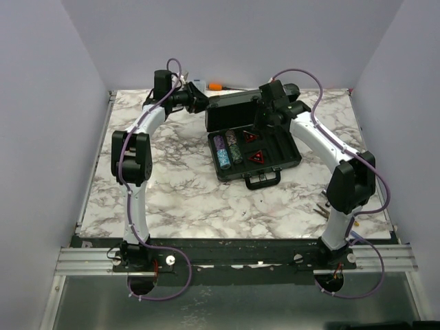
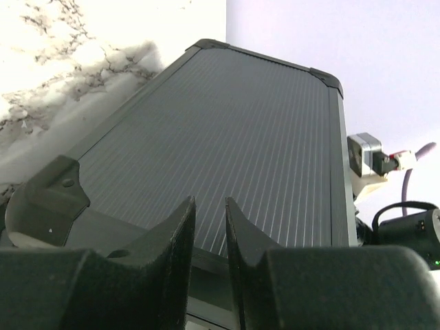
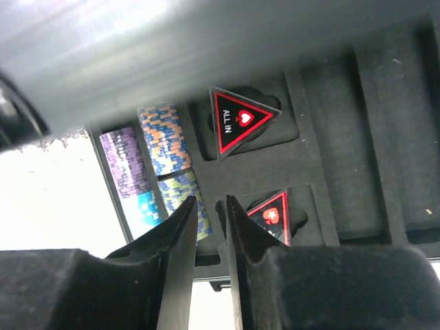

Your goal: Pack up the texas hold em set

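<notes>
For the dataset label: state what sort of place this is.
Probably a lab robot test cell: a marble-patterned tabletop boxed in by plain pale walls, two robot arms bolted to an aluminium rail at its near edge, and an open poker-set case staged as the workpiece.

Marbled white table (image 1: 179, 199), open black briefcase (image 1: 287, 152) mid-right, orange-handled tool (image 1: 216, 86) far edge, possibly pliers (image 1: 322, 208) near right.

A white and grey marble table (image 1: 192, 199) is lying flat in the middle. A tool with an orange handle (image 1: 216, 86) is lying at the far edge, close to the back wall. A small dark tool (image 1: 322, 208) is resting near the right side. Pale walls (image 1: 227, 34) are standing around the table. A shiny metal rail (image 1: 89, 260) is running along the near edge.
</notes>
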Robot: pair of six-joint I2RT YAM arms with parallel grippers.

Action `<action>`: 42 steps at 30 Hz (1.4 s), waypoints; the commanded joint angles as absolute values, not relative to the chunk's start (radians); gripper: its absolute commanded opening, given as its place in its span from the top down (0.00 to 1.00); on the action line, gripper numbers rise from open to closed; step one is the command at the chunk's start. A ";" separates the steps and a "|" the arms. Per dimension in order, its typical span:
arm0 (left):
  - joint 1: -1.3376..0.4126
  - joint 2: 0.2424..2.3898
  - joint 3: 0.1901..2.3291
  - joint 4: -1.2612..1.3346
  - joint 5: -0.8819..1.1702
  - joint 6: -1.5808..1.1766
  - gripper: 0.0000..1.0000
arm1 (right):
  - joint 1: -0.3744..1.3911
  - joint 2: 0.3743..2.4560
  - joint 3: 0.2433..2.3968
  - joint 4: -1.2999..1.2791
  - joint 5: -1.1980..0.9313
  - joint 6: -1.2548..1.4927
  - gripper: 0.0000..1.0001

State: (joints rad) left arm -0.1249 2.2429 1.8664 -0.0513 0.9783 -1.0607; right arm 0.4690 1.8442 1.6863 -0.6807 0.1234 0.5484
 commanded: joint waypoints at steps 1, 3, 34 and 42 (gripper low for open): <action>-0.132 2.175 1.816 -0.049 1.036 -1.006 0.76 | 0.463 1.860 1.707 -0.677 0.077 0.584 0.76; -0.133 2.158 1.799 -0.049 1.041 -0.996 0.76 | 0.463 1.863 1.706 -0.676 0.074 0.589 0.78; -0.241 1.851 1.589 -0.270 0.970 -0.707 0.82 | 0.463 1.753 1.539 -0.646 0.063 0.713 0.81; -0.263 1.785 1.511 -0.278 0.956 -0.689 0.82 | 0.463 1.709 1.487 -0.660 0.066 0.745 0.81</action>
State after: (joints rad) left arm -0.2455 1.8389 1.5478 -0.2325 0.9245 -0.7277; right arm 0.4694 1.7508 1.5211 -0.6888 0.0528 0.7109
